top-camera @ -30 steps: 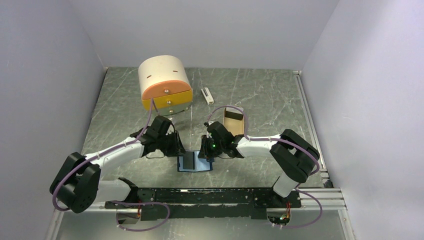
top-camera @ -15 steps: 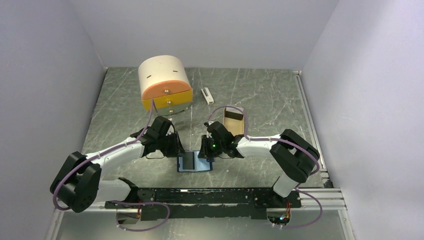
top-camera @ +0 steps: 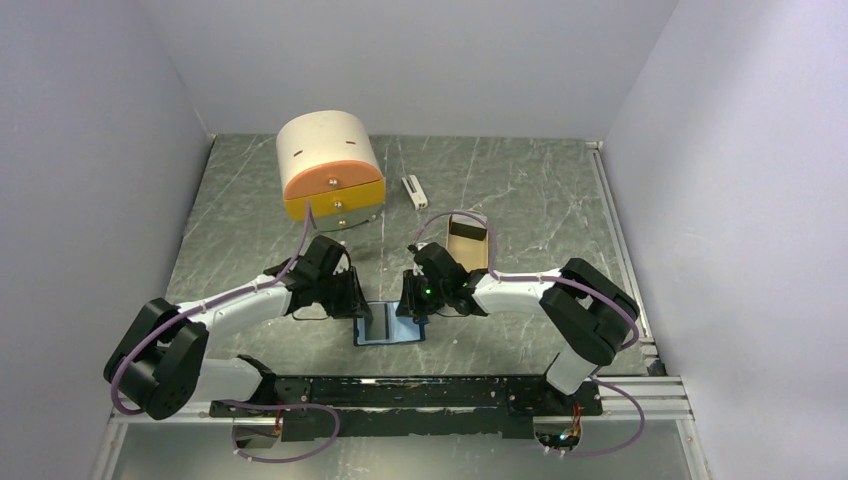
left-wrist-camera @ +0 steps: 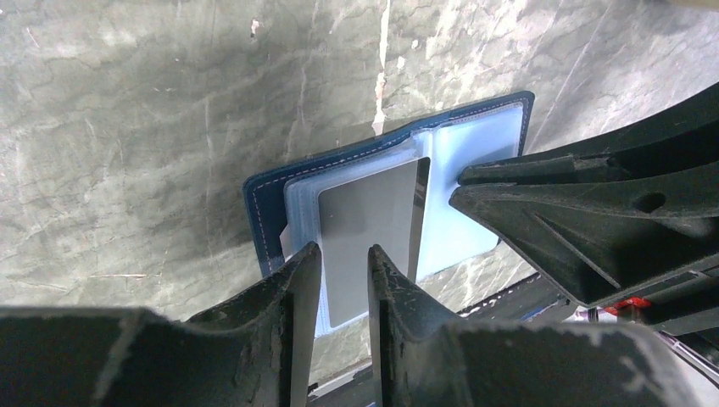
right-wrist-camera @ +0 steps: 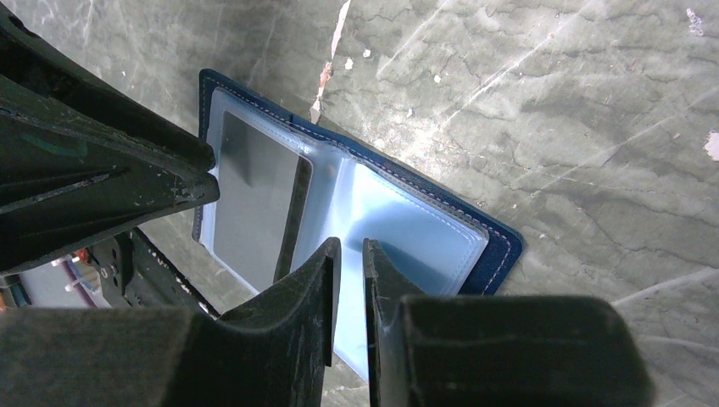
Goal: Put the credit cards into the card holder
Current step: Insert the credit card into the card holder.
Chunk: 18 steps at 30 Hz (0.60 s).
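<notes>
The navy card holder (top-camera: 408, 331) lies open on the table between my two grippers, light blue sleeves up. One grey credit card (top-camera: 377, 322) lies flat on its left half, partly in a sleeve (left-wrist-camera: 373, 220). My left gripper (top-camera: 358, 305) is nearly shut and empty, its tips at the card's outer edge (left-wrist-camera: 345, 252), also seen in the right wrist view (right-wrist-camera: 210, 176). My right gripper (top-camera: 405, 308) is nearly shut, its tips pressing on the right inner page (right-wrist-camera: 350, 246). The navy cover (right-wrist-camera: 500, 246) shows past the sleeves. No other card shows.
An open tan tin (top-camera: 468, 240) stands behind the right gripper. A small white bar (top-camera: 412, 190) lies further back. A cream round box with orange and yellow drawers (top-camera: 330, 165) stands at the back left. A black rail (top-camera: 400, 392) runs along the near edge.
My left gripper has edged slightly down toward the card holder. The right gripper and the card holder have not moved.
</notes>
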Each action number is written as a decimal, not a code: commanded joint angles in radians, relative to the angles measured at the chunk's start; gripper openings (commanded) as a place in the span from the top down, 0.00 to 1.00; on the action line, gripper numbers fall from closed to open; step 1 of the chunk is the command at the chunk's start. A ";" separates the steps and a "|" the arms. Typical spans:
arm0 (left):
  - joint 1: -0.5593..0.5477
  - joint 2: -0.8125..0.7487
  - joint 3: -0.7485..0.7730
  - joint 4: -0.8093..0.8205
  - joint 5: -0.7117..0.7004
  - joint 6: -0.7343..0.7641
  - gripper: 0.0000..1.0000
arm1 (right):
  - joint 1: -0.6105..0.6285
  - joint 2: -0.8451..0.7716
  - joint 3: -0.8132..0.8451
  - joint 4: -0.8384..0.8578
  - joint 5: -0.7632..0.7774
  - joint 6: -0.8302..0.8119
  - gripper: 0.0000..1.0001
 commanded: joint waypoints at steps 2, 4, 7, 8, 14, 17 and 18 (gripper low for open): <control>-0.009 0.003 -0.006 0.007 -0.022 0.016 0.67 | -0.001 0.026 0.002 -0.041 0.013 -0.007 0.80; -0.008 0.008 -0.009 0.033 -0.003 0.018 0.67 | -0.001 0.024 0.003 -0.044 0.015 -0.011 0.80; -0.011 0.020 -0.020 0.068 0.026 0.008 0.67 | 0.000 0.020 -0.006 -0.038 0.013 -0.009 0.80; -0.011 0.025 -0.022 0.074 0.031 0.005 0.67 | 0.000 0.022 -0.009 -0.036 0.012 -0.008 0.80; -0.018 0.028 -0.015 0.089 0.052 -0.003 0.67 | 0.001 0.026 -0.003 -0.029 0.007 -0.005 0.80; -0.018 0.008 -0.033 0.152 0.107 -0.033 0.67 | 0.003 0.029 -0.003 -0.024 0.008 -0.005 0.80; -0.019 -0.001 -0.039 0.171 0.118 -0.043 0.67 | 0.004 0.030 -0.003 -0.021 0.011 -0.005 0.80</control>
